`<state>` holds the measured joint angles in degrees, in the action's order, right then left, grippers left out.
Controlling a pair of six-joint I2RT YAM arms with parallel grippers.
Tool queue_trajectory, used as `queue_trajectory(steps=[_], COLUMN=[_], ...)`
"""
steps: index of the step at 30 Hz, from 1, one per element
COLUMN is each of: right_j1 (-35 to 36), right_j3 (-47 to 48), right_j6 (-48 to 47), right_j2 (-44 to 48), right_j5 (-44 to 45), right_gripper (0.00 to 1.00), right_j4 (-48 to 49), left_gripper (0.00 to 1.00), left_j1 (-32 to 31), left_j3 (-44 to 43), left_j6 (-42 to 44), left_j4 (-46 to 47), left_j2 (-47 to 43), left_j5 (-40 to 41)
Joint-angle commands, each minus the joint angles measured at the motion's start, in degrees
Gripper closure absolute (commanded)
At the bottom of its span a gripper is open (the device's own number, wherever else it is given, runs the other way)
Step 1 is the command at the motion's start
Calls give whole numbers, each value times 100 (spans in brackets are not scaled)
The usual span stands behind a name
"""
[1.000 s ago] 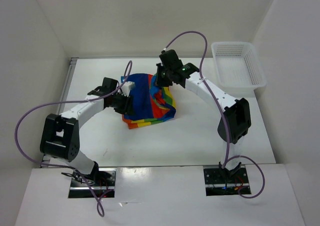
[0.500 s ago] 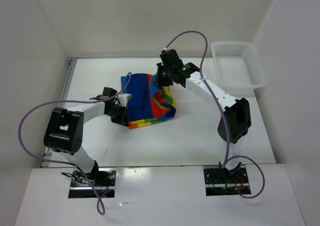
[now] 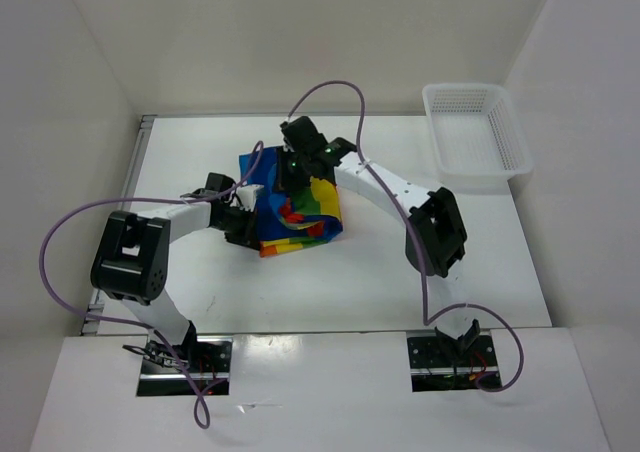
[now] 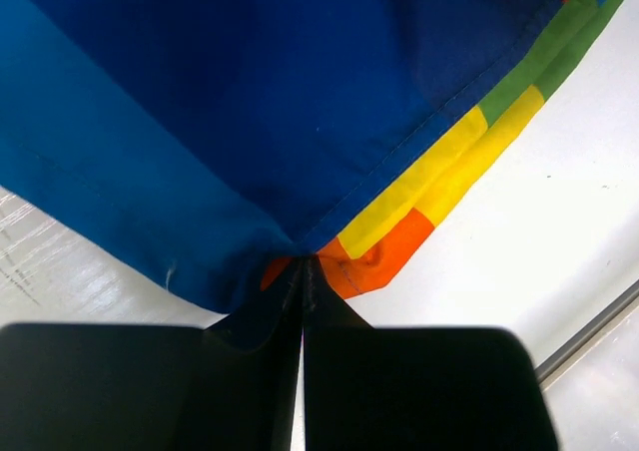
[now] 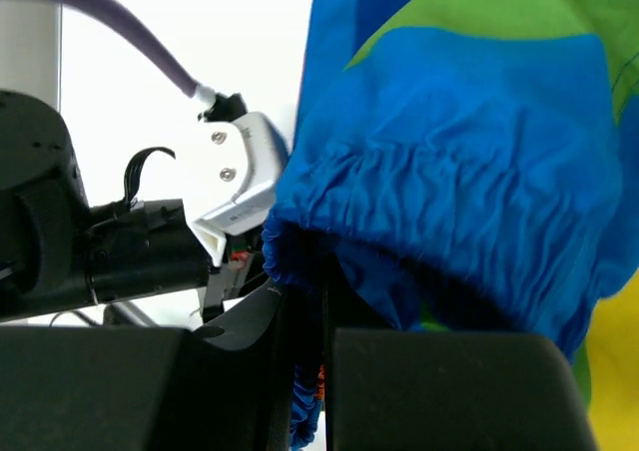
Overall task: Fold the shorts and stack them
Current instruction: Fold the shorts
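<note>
On the white table [image 3: 300, 292], left jaws and right jaws clamp the shorts [image 3: 310, 222].

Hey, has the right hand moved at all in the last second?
Yes. The right hand has swung left, farther from the white basket, pulling its pinched part of the shorts along.

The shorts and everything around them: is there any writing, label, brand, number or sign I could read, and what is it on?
None: no view shows any readable text.
The shorts show only coloured stripes, with no tag or print in sight.
The basket is plain white mesh.
The left arm and right arm carry no lettering that can be made out, only a small green light on the right one.
</note>
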<state>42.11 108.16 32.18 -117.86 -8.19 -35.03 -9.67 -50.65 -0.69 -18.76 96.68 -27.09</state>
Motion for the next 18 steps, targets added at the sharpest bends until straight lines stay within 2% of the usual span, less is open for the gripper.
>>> queue_trajectory(steps=[1, 4, 5, 6, 8, 9, 13, 14, 18], right_j1=[105, 105, 105, 105, 105, 105, 105, 105, 52], right_j3=[425, 609, 671, 802, 865, 926, 979, 979, 1084], right_j6=[165, 165, 165, 113, 113, 113, 113, 113, 244], right_j2=[-148, -272, -351, -351, -422, -474, -474, -474, -474], right_j5=[-632, -632, -632, -632, -632, -632, -483, -482, -482], right_gripper=[100, 100, 94, 74, 55, 35, 33, 32, 32], right_j4=[523, 523, 523, 471, 409, 409, 409, 409, 523], left_gripper=[97, 97, 97, 95, 91, 88, 37, 32, 31], left_j1=[9, 9, 9, 70, 132, 211, 518, 580, 940], left_j3=[108, 56, -5, -58, -111, -111, -375, -488, -709], left_j6=[69, 69, 69, 69, 69, 69, 69, 69, 69], left_j4=[127, 127, 66, -4, -83, -205, -628, -698, -936], left_j2=[281, 281, 281, 281, 150, 97, -325, -387, -562], left_j5=[231, 231, 231, 231, 82, 20, -199, -200, -568])
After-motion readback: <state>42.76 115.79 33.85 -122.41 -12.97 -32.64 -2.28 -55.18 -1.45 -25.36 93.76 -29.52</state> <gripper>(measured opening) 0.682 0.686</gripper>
